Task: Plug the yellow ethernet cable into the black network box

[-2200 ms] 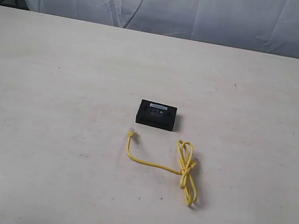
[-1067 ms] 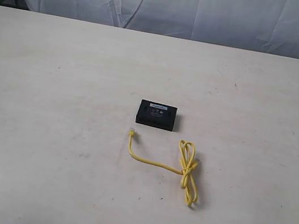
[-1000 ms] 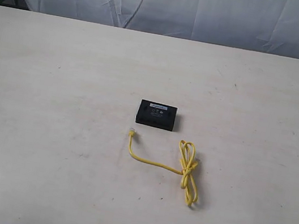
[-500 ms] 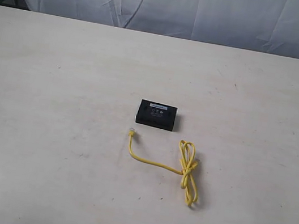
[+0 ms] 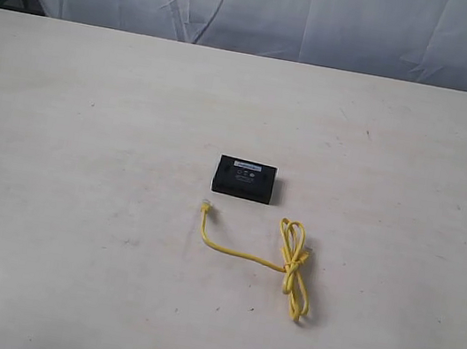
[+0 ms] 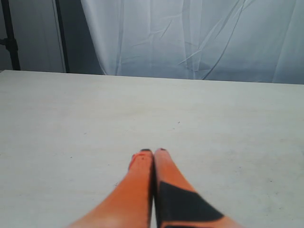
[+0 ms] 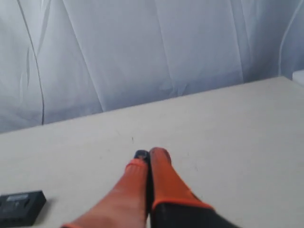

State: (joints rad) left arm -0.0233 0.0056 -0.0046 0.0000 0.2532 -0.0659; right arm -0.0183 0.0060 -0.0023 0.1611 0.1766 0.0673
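Yellow ethernet cable (image 5: 294, 260), seemingly knotted, lies unplugged near black network box (image 5: 245, 179)

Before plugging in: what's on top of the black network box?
A white label strip and small white printed marks on the black network box; its print is unreadable. Its underside is hidden.

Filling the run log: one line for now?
cable: unplugged | box: untouched | left gripper: shut, empty | right gripper: shut, empty
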